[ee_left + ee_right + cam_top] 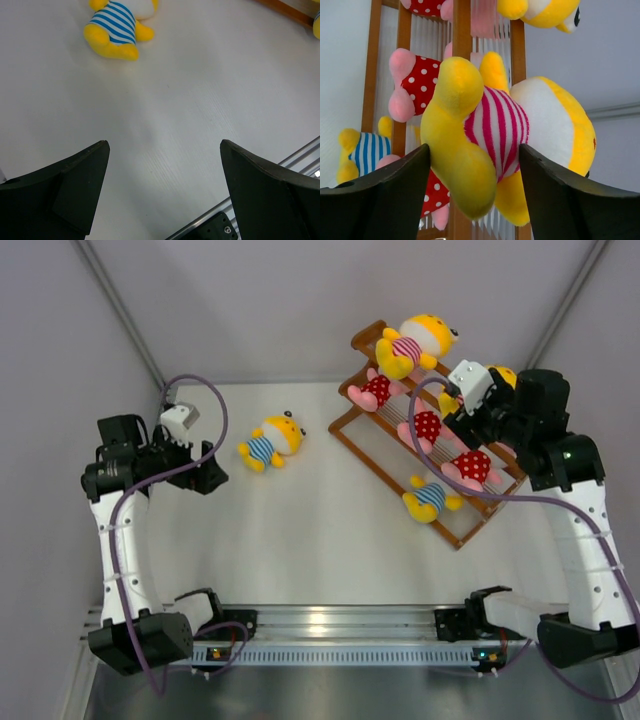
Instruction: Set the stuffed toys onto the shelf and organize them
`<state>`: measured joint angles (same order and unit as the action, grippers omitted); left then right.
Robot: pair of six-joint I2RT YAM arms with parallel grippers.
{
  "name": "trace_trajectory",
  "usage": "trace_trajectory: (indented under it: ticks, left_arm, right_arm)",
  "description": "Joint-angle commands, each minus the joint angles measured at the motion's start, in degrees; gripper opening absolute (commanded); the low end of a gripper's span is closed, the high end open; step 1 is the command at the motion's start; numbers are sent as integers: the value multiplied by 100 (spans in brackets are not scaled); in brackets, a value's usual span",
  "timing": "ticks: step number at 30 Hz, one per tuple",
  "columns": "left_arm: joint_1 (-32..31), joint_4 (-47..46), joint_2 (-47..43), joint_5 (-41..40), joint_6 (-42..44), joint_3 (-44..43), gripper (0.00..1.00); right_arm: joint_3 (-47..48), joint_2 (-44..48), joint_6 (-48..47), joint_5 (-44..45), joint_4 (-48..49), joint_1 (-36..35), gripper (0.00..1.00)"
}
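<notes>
A yellow stuffed toy in a pink-striped shirt (490,135) sits between the fingers of my right gripper (474,150), in front of the shelf (461,30). The jaws stand apart at its sides and the toy looks plump, not squeezed. From above, the right gripper (462,418) hovers over the shelf's (358,448) right part, and that toy is mostly hidden. Another pink-striped yellow toy (415,342) lies on the top tier, with pink red-dotted toys (425,427) and a blue-striped one (430,498) lower down. A blue-striped yellow toy (270,443) (116,27) lies on the table. My left gripper (215,468) (165,150) is open and empty just left of it.
The metal rail (330,625) with both arm bases runs along the near edge. Grey walls enclose the white table (300,530) at left, back and right. A purple cable (215,400) loops over the left arm.
</notes>
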<state>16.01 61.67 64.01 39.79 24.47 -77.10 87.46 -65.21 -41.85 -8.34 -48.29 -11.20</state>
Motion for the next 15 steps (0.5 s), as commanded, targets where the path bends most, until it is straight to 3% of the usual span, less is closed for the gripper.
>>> trace_trajectory:
  ticks: [1,6,10,12,13,14,15]
  left_arm:
    - [7,-50,15,29,172,134,98]
    - [16,-50,-11,-41,251,300,98]
    - [7,-67,164,-59,339,590,98]
    - [16,-67,444,-225,269,766,95]
    - [16,-59,533,-322,260,819,94]
    - [16,-59,612,-401,251,863,93]
    - [7,-67,700,-489,225,881,93]
  right_arm:
    - [447,228,220,-273,39,92,71]
    - [859,299,650,-344,127,13,78]
    - [1746,-218,1151,268,-180,-364,83]
    - [2317,-639,1188,1310,-233,-1579,83]
    - [2432,-799,1161,1570,-216,-1587,83]
    - [2538,-974,1170,1729,-198,-2344,83]
    - [2609,-1150,1283,1800,-33,-2673,83]
